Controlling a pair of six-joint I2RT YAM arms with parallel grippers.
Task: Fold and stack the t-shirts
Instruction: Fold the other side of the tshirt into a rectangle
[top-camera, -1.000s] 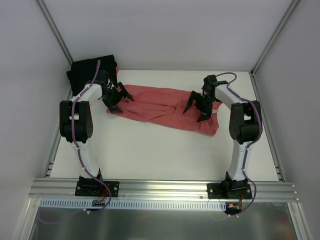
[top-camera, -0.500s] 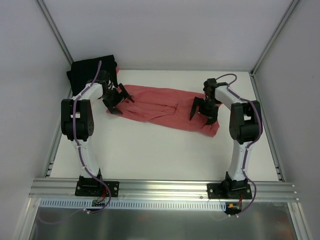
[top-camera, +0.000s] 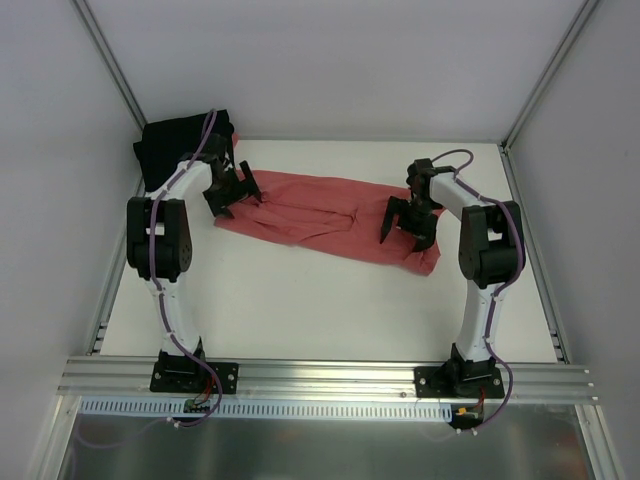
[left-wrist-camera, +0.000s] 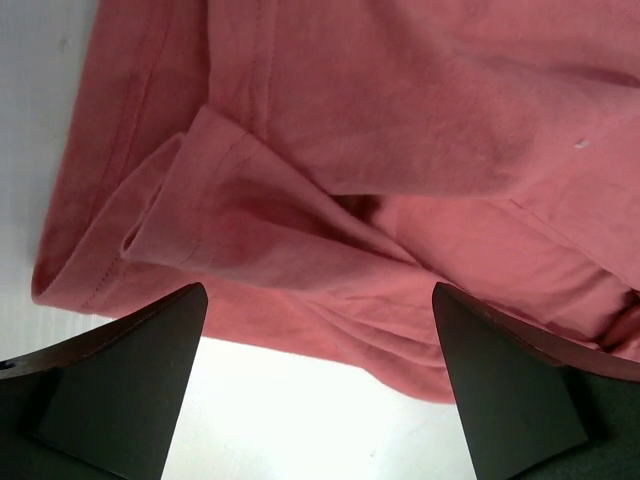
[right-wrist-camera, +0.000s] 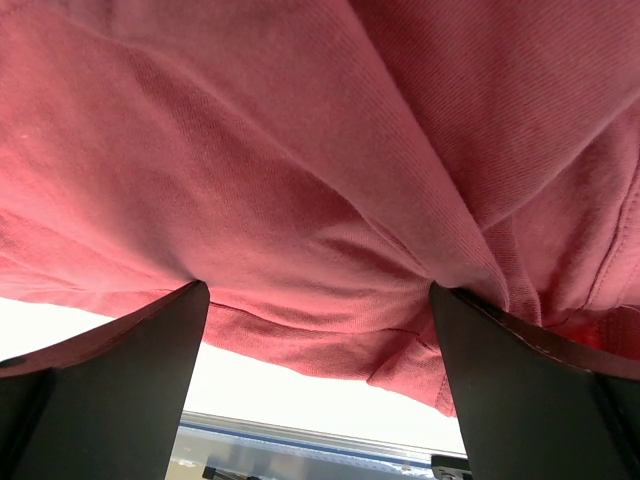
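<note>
Coral-red t-shirt (top-camera: 320, 215) lies crumpled in a long band across the far half of the white table (top-camera: 320, 300), running from far left down toward the right, not spread flat. Black t-shirt (top-camera: 170, 145) sits folded in the far left corner, well apart from the right arm and just behind the left one. Left gripper (top-camera: 238, 198) is poised over the red shirt's left end, jaws wide apart and holding nothing; its wrist view shows a short sleeve (left-wrist-camera: 200, 200) doubled over on itself with a stitched hem, and bare table between the fingertips. Right gripper (top-camera: 405, 232) is over the shirt's right end, jaws likewise spread and empty; cloth fills its wrist view so closely that contact cannot be ruled in or out. Risks, as judged: a pinch here may catch several bunched layers at once, or only the top one, so a lift would carry a wad rather than an edge. Uneven pulls from the two ends could twist the band further. The left arm works close to the black shirt and might snag or drag it. The right end lies well clear of the table's edge and is unlikely to slide off. Markings: no brand, label or writing legible in any view. One small white speck (left-wrist-camera: 580, 143) shows on the red cloth, too small to identify.
</note>
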